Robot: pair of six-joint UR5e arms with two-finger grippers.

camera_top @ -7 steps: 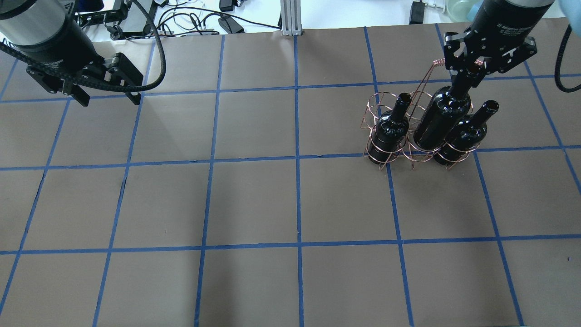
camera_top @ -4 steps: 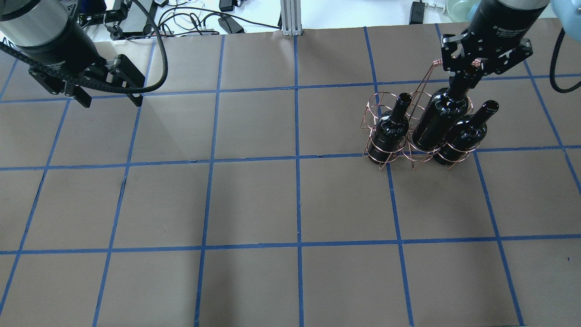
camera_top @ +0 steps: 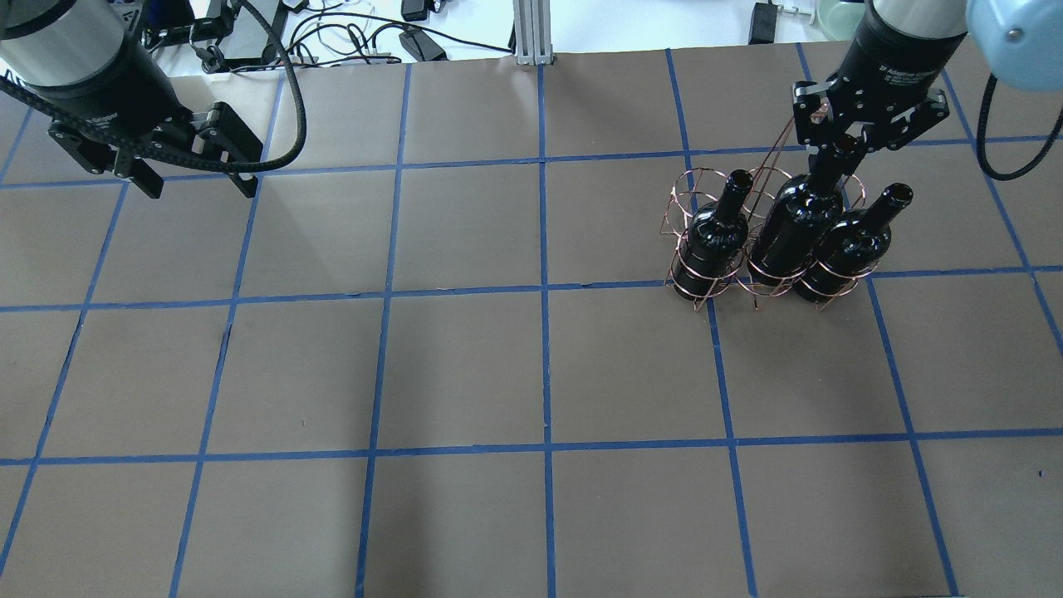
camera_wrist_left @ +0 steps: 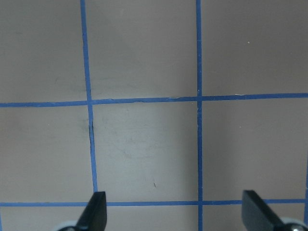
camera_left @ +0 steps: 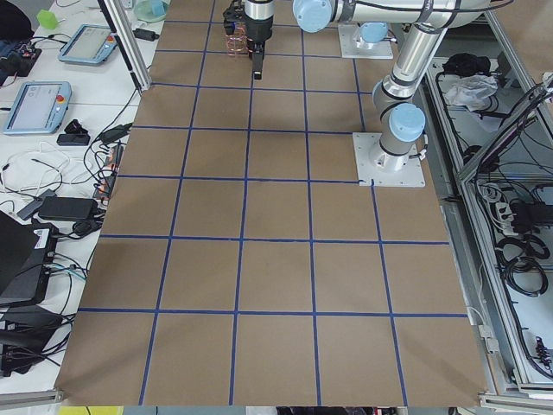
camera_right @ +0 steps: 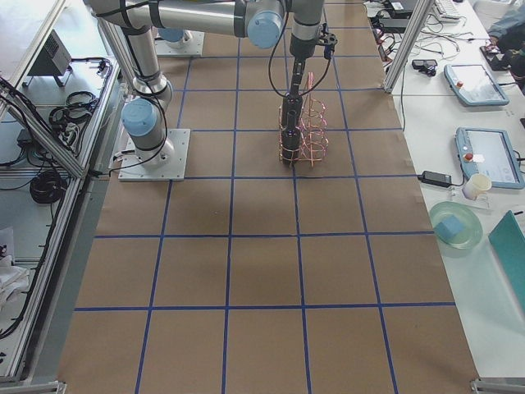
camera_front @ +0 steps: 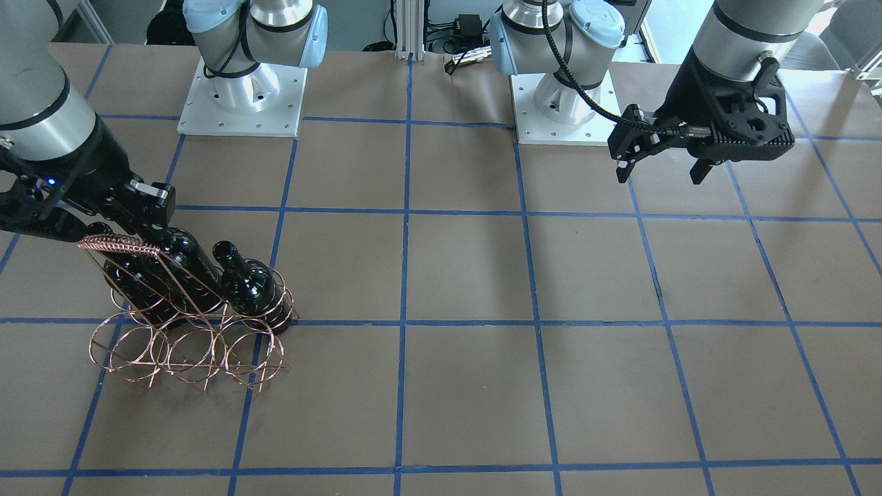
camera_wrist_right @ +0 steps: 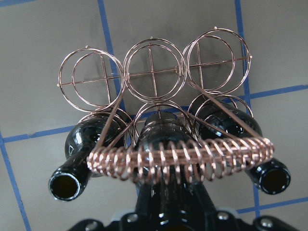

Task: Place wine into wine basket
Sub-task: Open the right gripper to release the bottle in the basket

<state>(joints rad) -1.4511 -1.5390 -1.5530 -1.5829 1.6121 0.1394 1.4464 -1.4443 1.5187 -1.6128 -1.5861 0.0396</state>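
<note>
The copper wire wine basket (camera_top: 688, 189) stands at the far right of the table and also shows in the front view (camera_front: 193, 353). Three black wine bottles stand in its near row. My right gripper (camera_top: 844, 143) is shut on the neck of the middle bottle (camera_top: 793, 237), which sits in the centre ring, between the other two bottles (camera_top: 714, 237) (camera_top: 847, 247). In the right wrist view the braided handle (camera_wrist_right: 178, 160) crosses over the held bottle (camera_wrist_right: 161, 129). The far row of rings (camera_wrist_right: 151, 72) holds nothing. My left gripper (camera_top: 199, 181) is open and empty, hovering far left.
Brown paper with blue tape lines covers the table (camera_top: 465, 365). Cables and power bricks (camera_top: 365, 33) lie beyond the far edge. The arm bases (camera_front: 241, 96) stand at the robot's side. Operator desks with tablets (camera_right: 484, 156) lie off the table's far side.
My right gripper has moved down and slightly left with the middle bottle, which has sunk deeper into the centre ring. The left arm has barely shifted.
</note>
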